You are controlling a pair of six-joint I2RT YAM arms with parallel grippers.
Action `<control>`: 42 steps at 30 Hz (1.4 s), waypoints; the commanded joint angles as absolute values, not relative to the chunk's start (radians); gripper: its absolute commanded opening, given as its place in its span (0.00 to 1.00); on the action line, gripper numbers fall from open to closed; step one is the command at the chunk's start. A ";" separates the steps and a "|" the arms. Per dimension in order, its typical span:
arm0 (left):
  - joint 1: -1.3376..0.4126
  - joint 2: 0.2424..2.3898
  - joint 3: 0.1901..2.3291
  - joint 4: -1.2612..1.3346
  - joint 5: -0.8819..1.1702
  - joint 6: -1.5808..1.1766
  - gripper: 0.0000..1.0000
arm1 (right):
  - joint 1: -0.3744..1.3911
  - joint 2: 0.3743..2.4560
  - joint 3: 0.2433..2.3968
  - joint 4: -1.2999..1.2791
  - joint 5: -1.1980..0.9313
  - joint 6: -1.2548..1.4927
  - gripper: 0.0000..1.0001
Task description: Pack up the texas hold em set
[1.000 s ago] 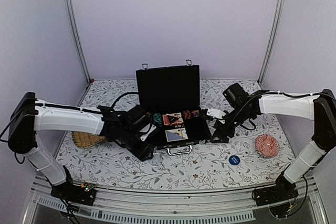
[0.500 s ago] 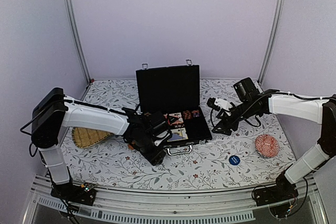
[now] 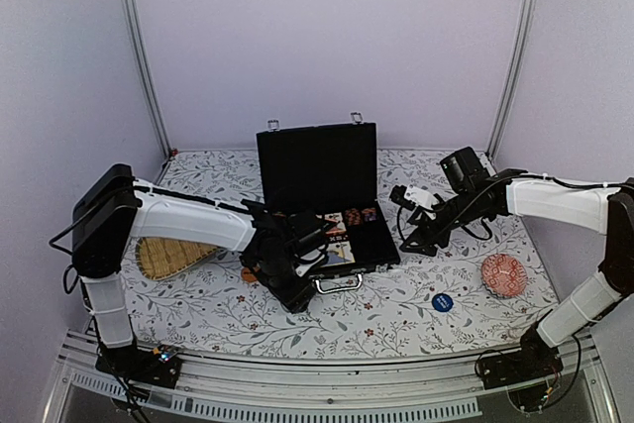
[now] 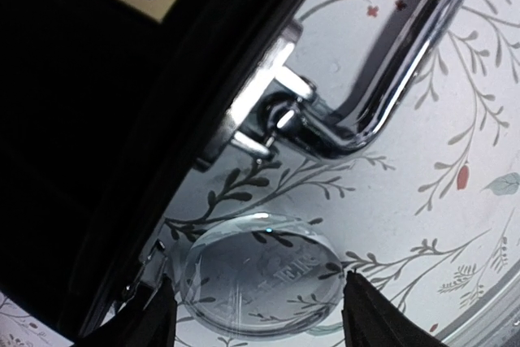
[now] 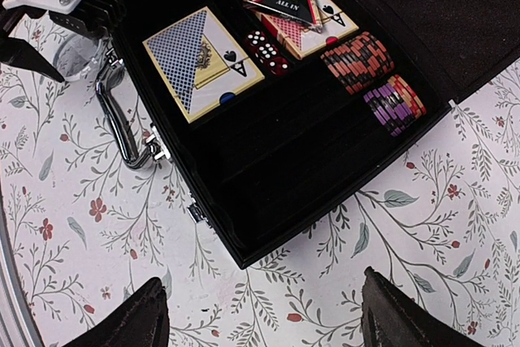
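The black case (image 3: 319, 170) of the texas hold em set lies open at the table's middle. In it are a blue card deck (image 5: 203, 58), a red deck (image 5: 292, 14), red dice (image 5: 266, 50) and rows of poker chips (image 5: 357, 61). A clear dealer disc (image 4: 260, 270) lies flat on the cloth beside the silver handle (image 4: 406, 62). My left gripper (image 4: 258, 282) is low over the disc, open, a finger on either side and a gap to each. My right gripper (image 5: 264, 314) hangs open over bare cloth off the case's right front corner.
A blue disc (image 3: 443, 302) lies on the cloth at the front right, with a red patterned bowl (image 3: 502, 274) beyond it. A woven straw tray (image 3: 168, 257) sits at the left under my left arm. The raised lid stands behind the case.
My left gripper has shifted a little sideways and come down beside the handle and over the clear disc. My right gripper drew back to the right, then held still.
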State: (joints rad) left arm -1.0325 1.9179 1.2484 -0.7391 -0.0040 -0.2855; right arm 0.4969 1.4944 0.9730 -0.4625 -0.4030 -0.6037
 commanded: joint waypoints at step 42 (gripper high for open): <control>-0.983 2.189 1.816 -0.856 -0.084 -0.117 0.39 | 0.495 1.546 0.962 -0.462 -0.382 -0.625 0.81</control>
State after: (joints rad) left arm -1.0275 2.1262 1.7668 -0.8726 -0.0517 -0.1398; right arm 0.4969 1.5421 0.9730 -0.4633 -0.3946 -0.6178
